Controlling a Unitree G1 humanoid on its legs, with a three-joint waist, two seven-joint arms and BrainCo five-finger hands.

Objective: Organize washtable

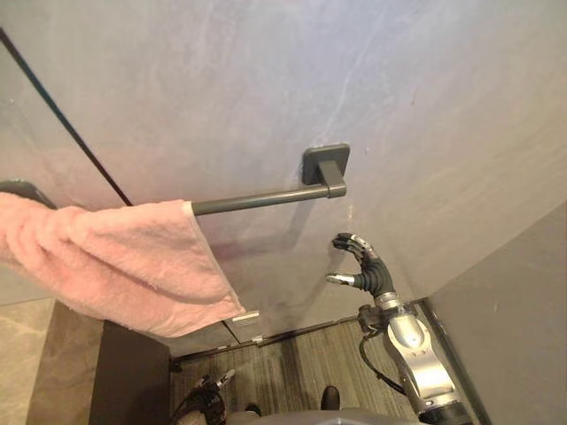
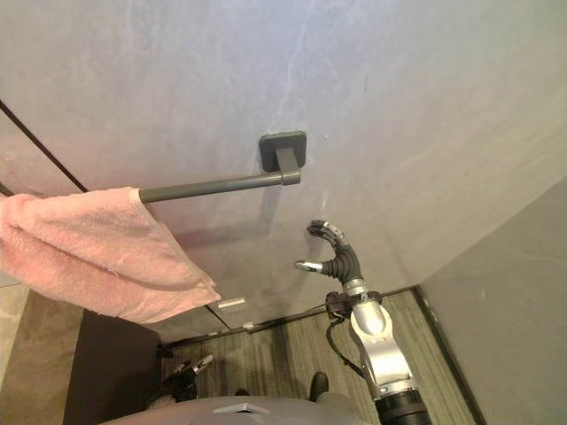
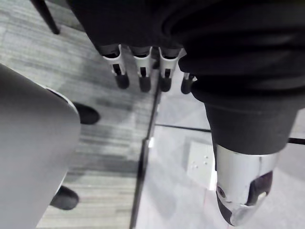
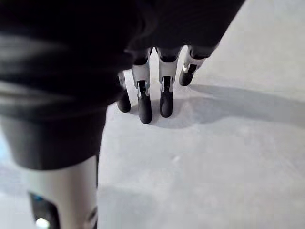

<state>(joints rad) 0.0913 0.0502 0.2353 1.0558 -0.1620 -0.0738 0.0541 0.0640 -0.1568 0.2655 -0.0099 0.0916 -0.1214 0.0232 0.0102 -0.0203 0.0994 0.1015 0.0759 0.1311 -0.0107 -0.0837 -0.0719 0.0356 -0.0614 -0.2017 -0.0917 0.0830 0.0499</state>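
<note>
Grey, stone-veined wall point(image 1: 425, 106) takes up most of the head views, meeting a strip of grey, wood-grained plank floor point(image 1: 301, 354) toward 6 o'clock. A dark grey metal towel bar point(image 1: 266, 199) runs across the wall, ending in a square dark wall mount point(image 1: 325, 166) just past centre toward 1 o'clock.

The pink terry towel point(image 1: 115, 266) hangs over the bar's 9 o'clock end. It is draped in a thick fold, and its lower corner droops toward 6 o'clock. The stretch of bar between the towel's edge and the mount is bare. Below the towel, at 7 o'clock, stands a dark brown flat-fronted cabinet point(image 1: 128, 381).

The right hand point(image 1: 363, 266) is raised close to the wall at about 5 o'clock from the mount, apart from both the bar and the towel. Its fingers point(image 4: 164, 90) are loosely extended with the thumb spread away from them, and it holds nothing; whether the dark tips touch the wall I cannot tell.

The left hand point(image 1: 213, 385) hangs low near the floor at 7 o'clock, beside the cabinet. Its fingers point(image 3: 141, 71) are straight and side by side, the thumb held off from them, and it is empty. Past them in the left wrist view, a white rectangular wall plate point(image 3: 202, 162) sits low on the wall.
</note>
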